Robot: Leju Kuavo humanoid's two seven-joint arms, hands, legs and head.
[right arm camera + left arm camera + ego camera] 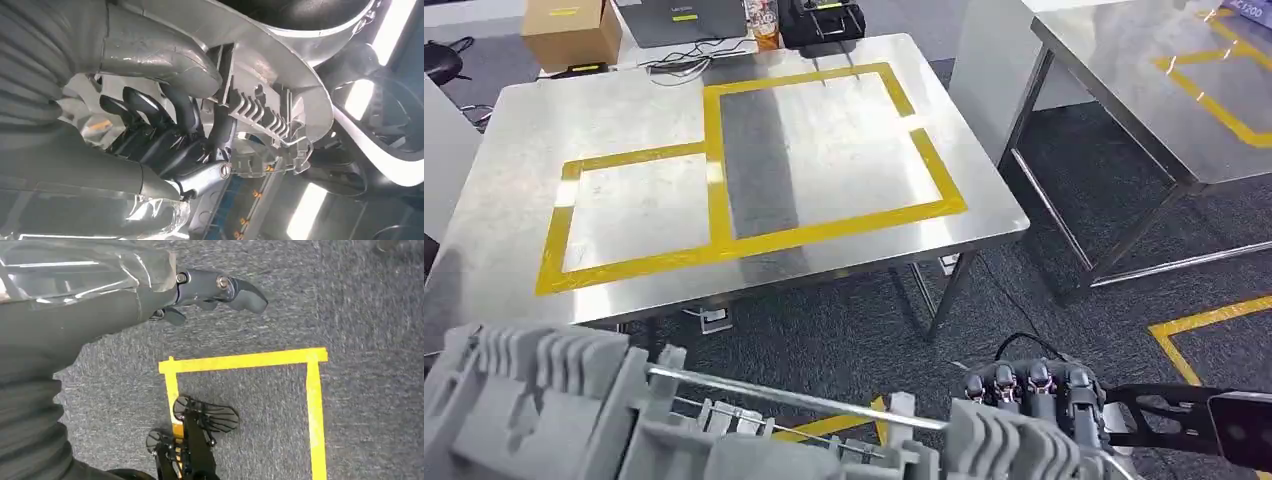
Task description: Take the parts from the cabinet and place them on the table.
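Grey moulded plastic, ribbed and crossed by a thin metal rod, is what the robot carries: the part [674, 420] sits low at the near edge of the head view, short of the tabletop [514, 180]. The right hand [1039, 395] has its dark fingers [150, 125] curled around the part's right end, and in the right wrist view the thick grey thumb [160, 57] presses on the other side of the ribbed piece, so that hand is clamped on it. The left hand [220, 292] hangs over grey carpet [370, 315], its fingers loosely bent with nothing seen between them; whether it touches the part I cannot tell.

The steel tabletop ahead carries yellow tape [724, 150] marking two joined rectangles. At its far edge stand a cardboard box [572, 32], a laptop [682, 20], a small orange container [765, 25], a black device [822, 22] and some loose cables [684, 62]. A second steel table [1124, 80] with its own yellow tape stands to the right, well apart. Yellow tape squares [310, 390] also mark the carpet.
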